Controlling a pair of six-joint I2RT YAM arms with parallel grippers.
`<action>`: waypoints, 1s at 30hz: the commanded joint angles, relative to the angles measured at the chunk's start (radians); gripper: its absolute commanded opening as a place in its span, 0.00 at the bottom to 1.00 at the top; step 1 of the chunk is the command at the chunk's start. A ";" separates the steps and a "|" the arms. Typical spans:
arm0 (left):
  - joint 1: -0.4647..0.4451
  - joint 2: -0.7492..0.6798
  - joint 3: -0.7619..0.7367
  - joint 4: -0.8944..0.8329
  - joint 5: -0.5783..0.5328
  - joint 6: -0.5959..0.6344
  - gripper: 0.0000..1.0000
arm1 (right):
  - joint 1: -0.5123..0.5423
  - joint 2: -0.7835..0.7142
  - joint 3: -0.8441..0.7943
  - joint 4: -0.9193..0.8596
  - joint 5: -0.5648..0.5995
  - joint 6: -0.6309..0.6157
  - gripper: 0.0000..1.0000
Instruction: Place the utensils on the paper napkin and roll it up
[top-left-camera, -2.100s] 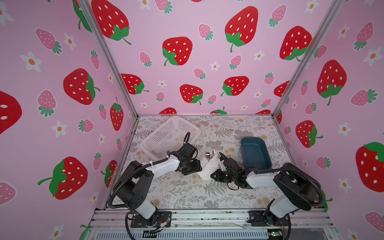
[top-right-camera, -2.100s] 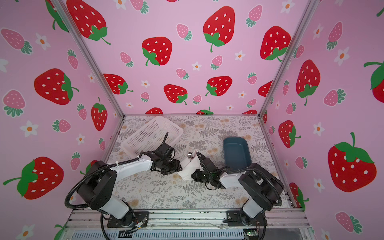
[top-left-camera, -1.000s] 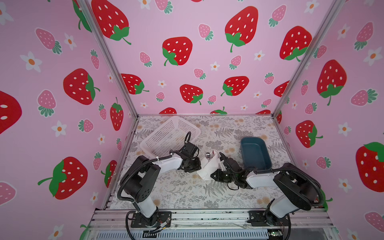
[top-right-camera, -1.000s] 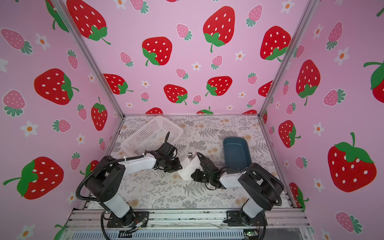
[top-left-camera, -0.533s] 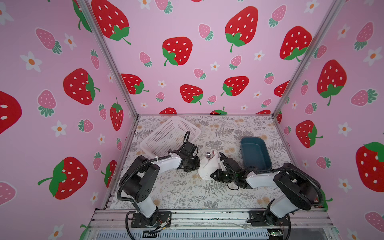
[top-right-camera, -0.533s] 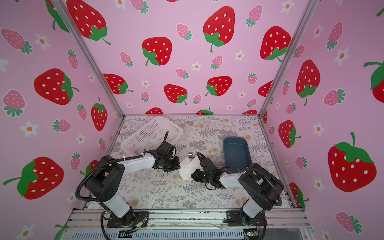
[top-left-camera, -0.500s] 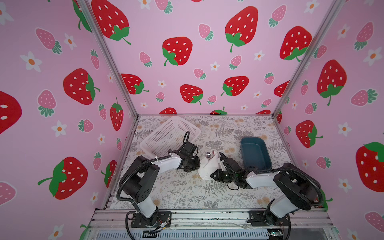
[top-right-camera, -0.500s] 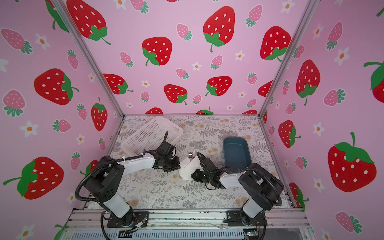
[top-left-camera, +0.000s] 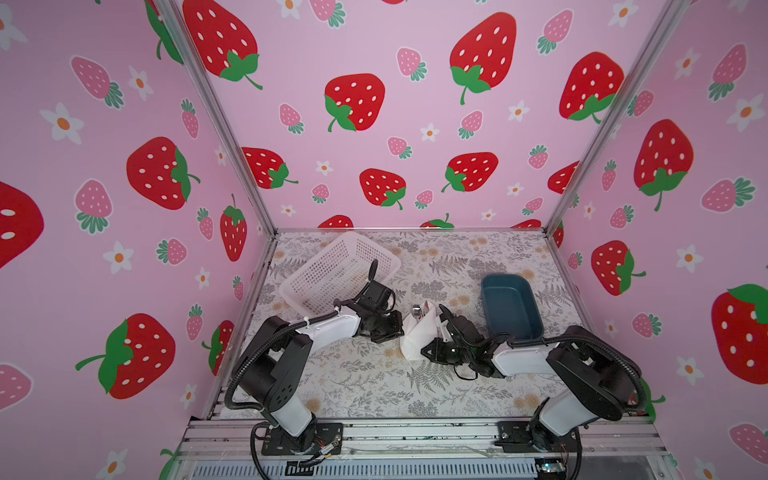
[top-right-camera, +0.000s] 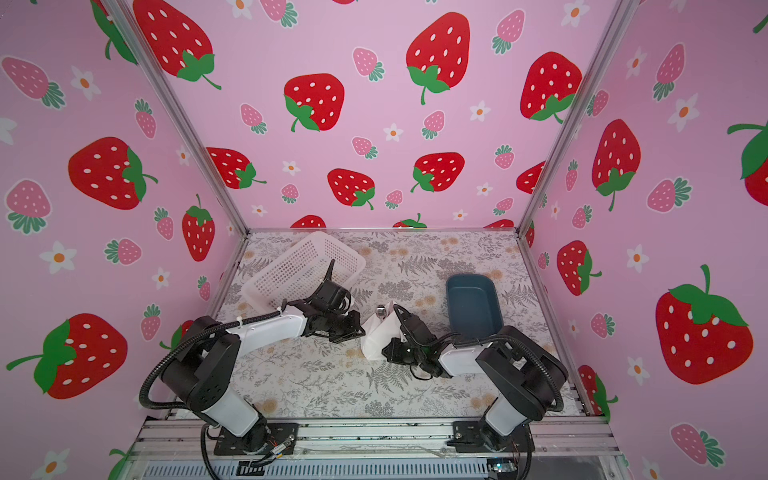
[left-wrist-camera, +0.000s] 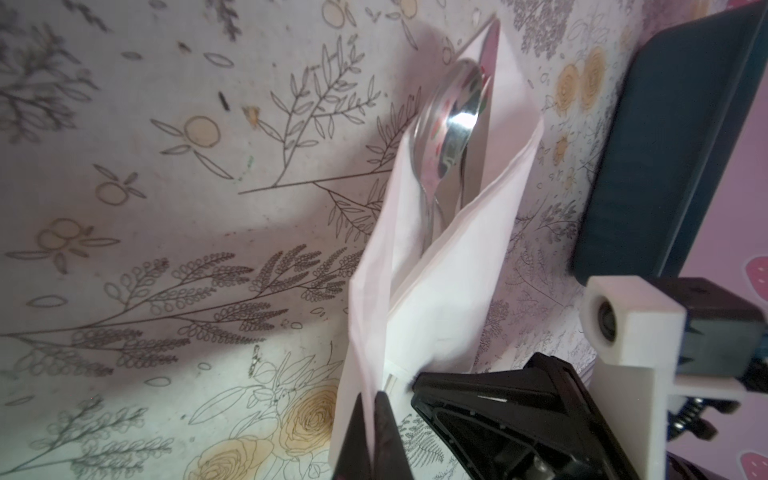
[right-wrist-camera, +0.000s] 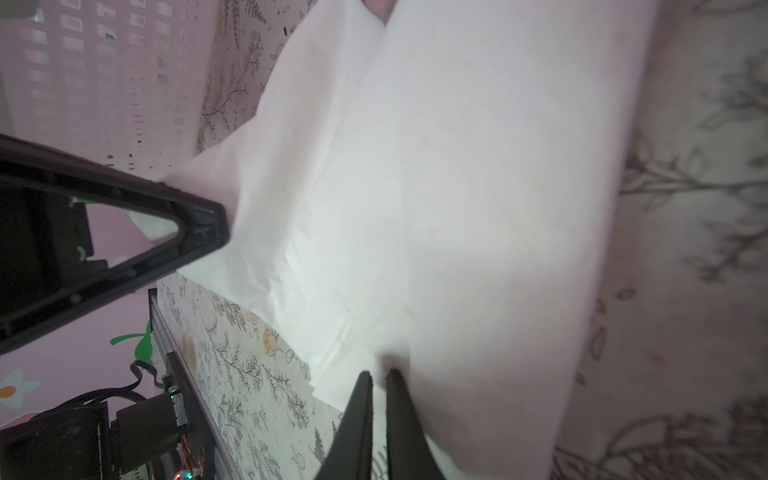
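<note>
The white paper napkin (top-left-camera: 419, 334) (top-right-camera: 379, 337) lies mid-table, folded up round the utensils. Only a shiny silver spoon (left-wrist-camera: 451, 124) with thin handles beside it shows, its bowl poking out of the far end (top-left-camera: 416, 309). My left gripper (top-left-camera: 398, 331) (left-wrist-camera: 371, 409) is shut on the napkin's raised left flap (left-wrist-camera: 370, 299). From the other side my right gripper (top-left-camera: 429, 353) (right-wrist-camera: 379, 376) is shut, pinching the napkin's near right edge (right-wrist-camera: 457, 187). The rest of the utensils is hidden inside the fold.
A white perforated basket (top-left-camera: 336, 270) (top-right-camera: 299, 266) lies tilted at the back left, just behind the left arm. Close behind the right wrist, right of the napkin, stands a dark blue tub (top-left-camera: 511, 305) (top-right-camera: 473, 305). Pink walls enclose three sides.
My left gripper has closed on the napkin's left flap. The right gripper and the napkin bundle have stayed where they were.
</note>
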 joint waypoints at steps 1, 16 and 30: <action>0.003 -0.012 0.053 0.006 0.072 -0.015 0.02 | -0.002 0.006 -0.009 -0.020 0.021 0.017 0.12; -0.004 0.035 0.104 0.076 0.155 -0.105 0.03 | -0.006 -0.010 -0.002 -0.022 0.019 0.014 0.13; -0.004 0.049 0.114 0.073 0.141 -0.112 0.03 | -0.053 -0.113 -0.066 0.016 0.006 0.032 0.16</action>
